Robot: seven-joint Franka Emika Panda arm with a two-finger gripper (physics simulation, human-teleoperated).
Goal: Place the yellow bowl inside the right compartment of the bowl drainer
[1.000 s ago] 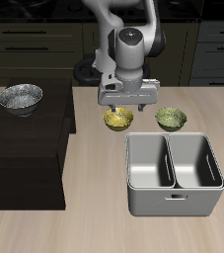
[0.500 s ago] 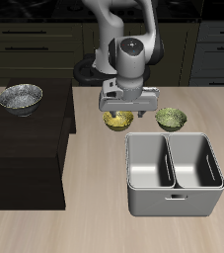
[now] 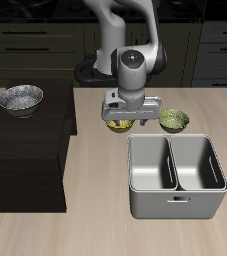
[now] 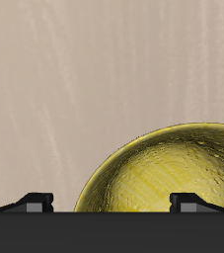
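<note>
The jaws (image 3: 123,120) hang spread just over the yellow bowl (image 4: 169,170), which sits on the surface (image 3: 95,230) behind the drainer (image 3: 177,208), beside the green bowl (image 3: 174,120). A silver bowl (image 3: 21,99) rests on the dark cabinet (image 3: 25,160).

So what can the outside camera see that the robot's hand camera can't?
Only the exterior view shows the bowl drainer, the green bowl, the silver bowl on the dark cabinet, and the arm itself. Only the wrist view shows the yellow bowl's mottled inside close up. Both show the yellow bowl and the table.
</note>
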